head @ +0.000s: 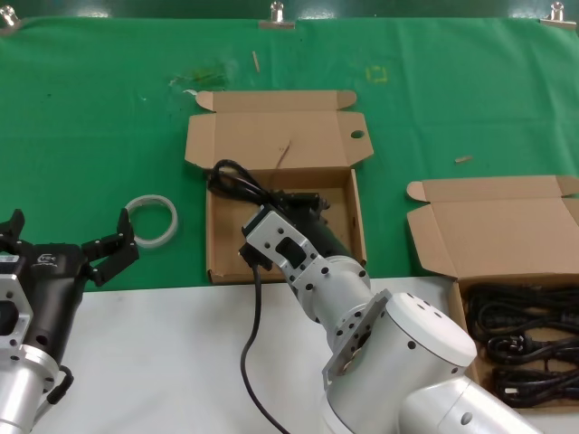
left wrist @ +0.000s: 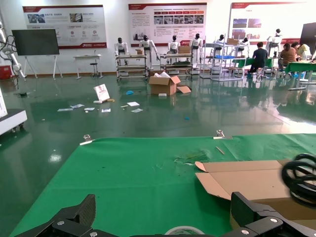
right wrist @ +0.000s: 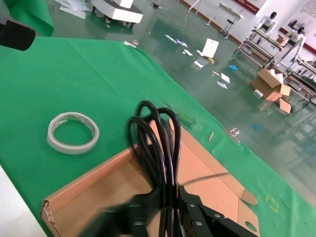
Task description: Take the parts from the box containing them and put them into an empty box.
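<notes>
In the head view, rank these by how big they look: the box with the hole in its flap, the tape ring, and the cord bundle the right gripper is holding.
1. box with the hole, lid included
2. cord bundle, partly hidden by the right gripper
3. tape ring

Looks like a robotics lab / demo hall, not a home. Big open room w/ glossy green floor, info posters along the back wall, a dark screen on a stand. Row of white humanoid robots standing behind metal racks. People seated at benches far off. Open cardboard cartons and loose papers on the floor. Work table covered w/ green cloth, clipped at the edge w/ binder clips.
</notes>
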### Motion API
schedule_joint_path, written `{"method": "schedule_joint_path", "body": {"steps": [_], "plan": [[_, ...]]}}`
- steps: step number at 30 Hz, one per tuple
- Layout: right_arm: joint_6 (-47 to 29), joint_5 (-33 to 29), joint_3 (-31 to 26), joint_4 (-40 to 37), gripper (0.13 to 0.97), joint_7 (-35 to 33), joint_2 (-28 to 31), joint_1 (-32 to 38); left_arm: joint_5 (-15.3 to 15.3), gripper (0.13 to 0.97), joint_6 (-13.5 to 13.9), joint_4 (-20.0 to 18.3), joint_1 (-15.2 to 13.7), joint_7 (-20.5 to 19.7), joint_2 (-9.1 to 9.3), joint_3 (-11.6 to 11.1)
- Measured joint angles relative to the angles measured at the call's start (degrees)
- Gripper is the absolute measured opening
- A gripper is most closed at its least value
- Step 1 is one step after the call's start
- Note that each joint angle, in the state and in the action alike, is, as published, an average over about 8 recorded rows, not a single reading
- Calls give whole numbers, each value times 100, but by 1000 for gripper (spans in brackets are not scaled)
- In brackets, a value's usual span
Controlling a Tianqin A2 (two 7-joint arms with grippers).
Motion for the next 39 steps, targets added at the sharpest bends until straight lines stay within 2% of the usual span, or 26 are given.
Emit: {"method": "schedule_joint_path", "body": {"steps": [5, 15, 22, 23, 31, 35, 39], "plan": [[0, 0, 0, 0, 201, 0, 0, 0, 0, 965, 0, 0, 0, 0, 0, 0], [-104, -146, 123, 26, 323, 207, 2, -80, 0, 965, 0, 0, 0, 0, 0, 0], [-394, -553, 466, 100, 468, 791, 4, -304, 0, 965, 0, 0, 0, 0, 0, 0], [-442, -620, 522, 112, 468, 887, 4, -341, 0, 965, 0, 0, 0, 0, 0, 0], [-854, -1200, 1004, 217, 681, 1717, 4, -656, -1, 965, 0, 0, 0, 0, 0, 0], [-1060, -1488, 1246, 269, 681, 2130, 4, -814, -1, 965, 0, 0, 0, 0, 0, 0], [-1268, -1780, 1490, 322, 762, 2548, 4, -973, 0, 965, 0, 0, 0, 0, 0, 0]]}}
